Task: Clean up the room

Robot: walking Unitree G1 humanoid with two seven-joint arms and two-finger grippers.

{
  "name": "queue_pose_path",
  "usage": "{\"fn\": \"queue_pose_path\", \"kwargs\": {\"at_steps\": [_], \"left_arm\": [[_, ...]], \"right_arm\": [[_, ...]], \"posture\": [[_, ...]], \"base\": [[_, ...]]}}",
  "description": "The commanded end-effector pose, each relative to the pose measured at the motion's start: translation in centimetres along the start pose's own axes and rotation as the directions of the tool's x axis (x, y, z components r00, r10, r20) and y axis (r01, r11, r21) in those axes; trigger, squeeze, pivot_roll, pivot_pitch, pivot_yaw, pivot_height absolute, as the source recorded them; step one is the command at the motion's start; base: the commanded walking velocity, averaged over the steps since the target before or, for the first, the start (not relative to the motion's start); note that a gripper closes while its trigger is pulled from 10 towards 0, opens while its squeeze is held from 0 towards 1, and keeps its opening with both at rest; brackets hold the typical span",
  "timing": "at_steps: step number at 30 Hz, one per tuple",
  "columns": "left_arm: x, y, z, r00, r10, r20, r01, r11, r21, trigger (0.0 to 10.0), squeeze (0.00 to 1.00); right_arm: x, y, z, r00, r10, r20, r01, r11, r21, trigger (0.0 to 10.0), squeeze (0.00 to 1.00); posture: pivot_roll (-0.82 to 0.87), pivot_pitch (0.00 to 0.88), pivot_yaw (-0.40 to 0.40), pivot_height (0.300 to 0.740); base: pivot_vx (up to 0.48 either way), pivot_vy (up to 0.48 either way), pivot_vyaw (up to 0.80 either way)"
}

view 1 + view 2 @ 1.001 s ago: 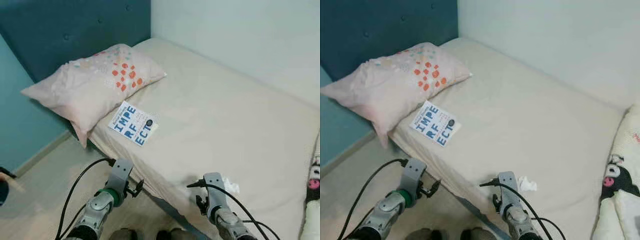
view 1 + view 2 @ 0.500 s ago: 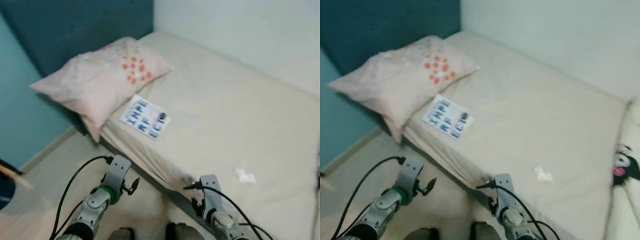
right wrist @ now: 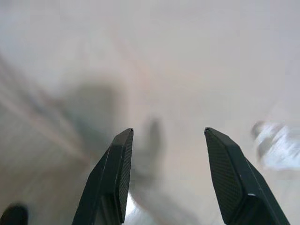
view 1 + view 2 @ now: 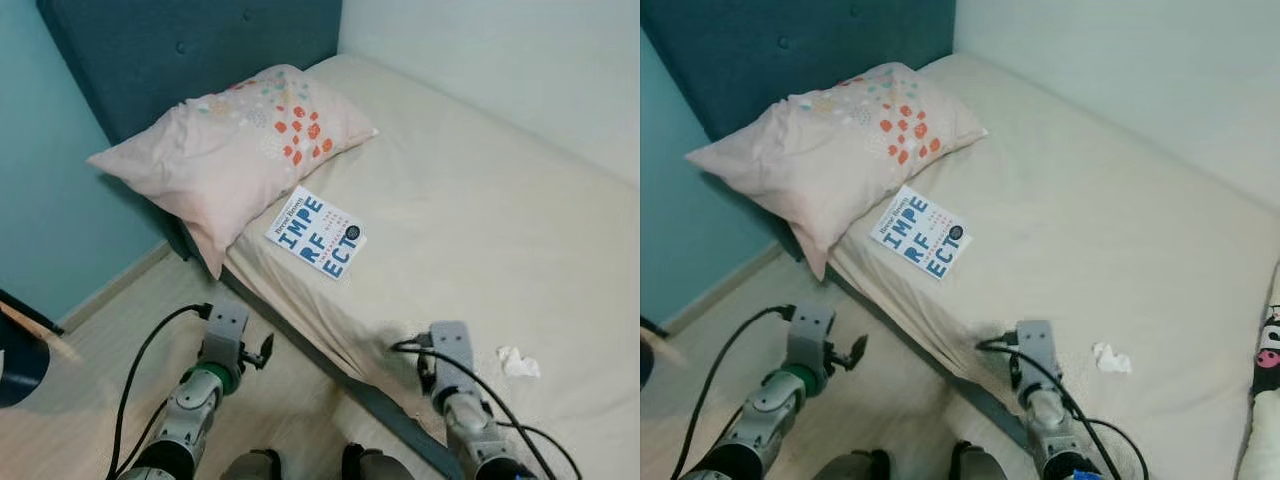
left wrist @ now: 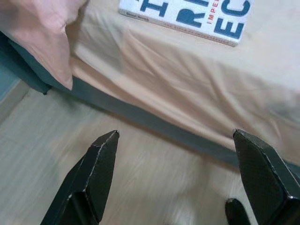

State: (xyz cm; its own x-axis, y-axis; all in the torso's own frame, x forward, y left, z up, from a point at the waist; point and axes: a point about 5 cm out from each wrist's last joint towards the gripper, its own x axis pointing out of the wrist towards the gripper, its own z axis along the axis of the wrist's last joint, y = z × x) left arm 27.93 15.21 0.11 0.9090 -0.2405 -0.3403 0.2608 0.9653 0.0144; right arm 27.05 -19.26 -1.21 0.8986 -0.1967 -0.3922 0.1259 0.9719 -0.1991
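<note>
A white book (image 4: 315, 234) with blue letters lies flat on the beige bed (image 4: 470, 230), just below a pink patterned pillow (image 4: 240, 140). Near the bed's front edge rests a small crumpled white tissue (image 4: 517, 362). My left gripper (image 5: 176, 136) is open and hangs over the wooden floor beside the bed, with the book (image 5: 187, 14) ahead of it. My right gripper (image 3: 168, 132) is open above the sheet at the bed's front edge. The tissue (image 3: 274, 140) is a blur off to one side of it. Neither gripper holds anything.
A dark teal headboard (image 4: 200, 50) stands behind the pillow and a white wall (image 4: 520, 60) runs along the bed's far side. A plush toy (image 4: 1268, 350) lies at the bed's right end. A dark round object (image 4: 15, 350) sits on the floor at far left.
The whole picture has shifted, so the camera has moved. The book, pillow and tissue lie as before. Both arms stay low in front, fingers apart.
</note>
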Motion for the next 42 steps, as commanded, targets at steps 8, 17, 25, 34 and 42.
{"fn": "queue_pose_path", "kwargs": {"at_steps": [8, 17, 25, 34, 42], "left_arm": [[-1.3, 0.7, -0.7, 1.0, 0.009, 0.024, -0.008, 0.999, -0.045, 10.0, 0.0], [-0.2, -0.9, 1.1, 0.99, -0.13, 0.045, 0.127, 0.989, 0.076, 10.0, 0.0], [0.5, -1.2, 2.4, 0.987, -0.146, 0.065, 0.139, 0.985, 0.104, 10.0, 0.0], [0.4, -1.6, 1.9, 0.994, -0.083, 0.065, 0.082, 0.996, 0.03, 10.0, 0.0], [-0.1, -1.0, 1.5, 0.997, 0.018, 0.078, -0.015, 0.999, -0.045, 10.0, 0.0]], "right_arm": [[0.0, -0.8, 0.6, 0.997, -0.057, 0.059, 0.059, 0.998, -0.029, 10.0, 0.0], [-0.5, -2.5, 0.3, 0.991, -0.093, 0.095, 0.093, 0.996, 0.008, 10.0, 0.0], [-0.6, -3.0, 0.4, 0.986, -0.126, 0.105, 0.125, 0.992, 0.014, 10.0, 0.0], [-0.6, -3.3, 1.0, 0.982, -0.118, 0.147, 0.121, 0.993, -0.013, 10.0, 0.0], [-0.5, -3.5, 1.6, 0.982, -0.075, 0.172, 0.084, 0.995, -0.045, 10.0, 0.0]], "posture": [[0.05, 0.131, -0.005, 0.73], [0.02, 0.135, 0.08, 0.69], [0.01, 0.152, 0.109, 0.66], [0.0, 0.165, 0.074, 0.655], [0.0, 0.174, 0.028, 0.646]], "base": [[0.0, 0.0, 0.0], [0.0, 0.0, 0.0], [0.0, 0.0, 0.0], [0.0, 0.0, 0.0], [0.0, 0.0, 0.0]]}}
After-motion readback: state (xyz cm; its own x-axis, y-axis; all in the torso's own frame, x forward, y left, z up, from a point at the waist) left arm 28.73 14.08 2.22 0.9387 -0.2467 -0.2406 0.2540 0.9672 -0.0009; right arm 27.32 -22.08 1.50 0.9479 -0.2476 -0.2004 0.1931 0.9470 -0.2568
